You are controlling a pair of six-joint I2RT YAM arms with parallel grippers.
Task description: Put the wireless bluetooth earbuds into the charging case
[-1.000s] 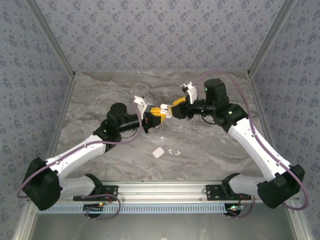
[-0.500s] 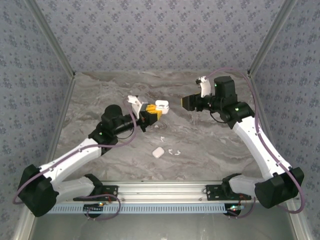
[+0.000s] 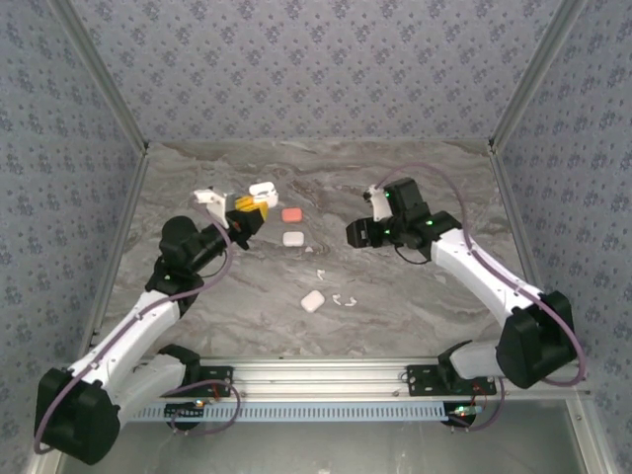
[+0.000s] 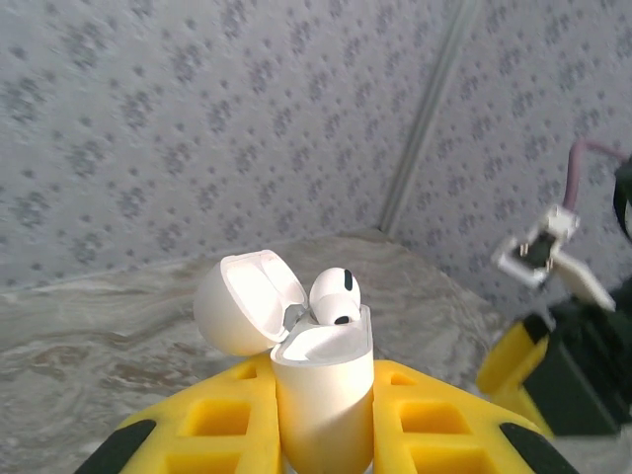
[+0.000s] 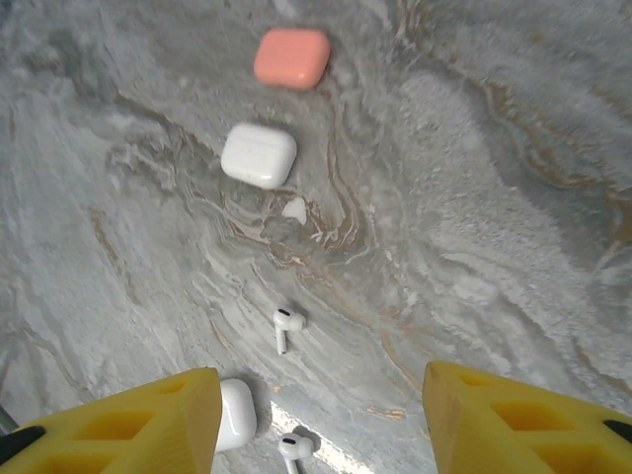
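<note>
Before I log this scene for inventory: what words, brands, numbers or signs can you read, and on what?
No readable text anywhere.
The open white case held in the left end effector: blank.
The coral case and the closed white case on the table: plain lids, no marking visible.
The loose earbuds: too small to tell.

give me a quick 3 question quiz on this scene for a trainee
1. True or false: the held white case, in the left gripper, has its lid shut.
2. Right wrist view: what colour is the case just above the closed white case? A coral, B blue, C black.
3. Fill in: the held case has ___ earbud seated in it.
Key: 1 false; 2 A, the coral case; 3 one.
</note>
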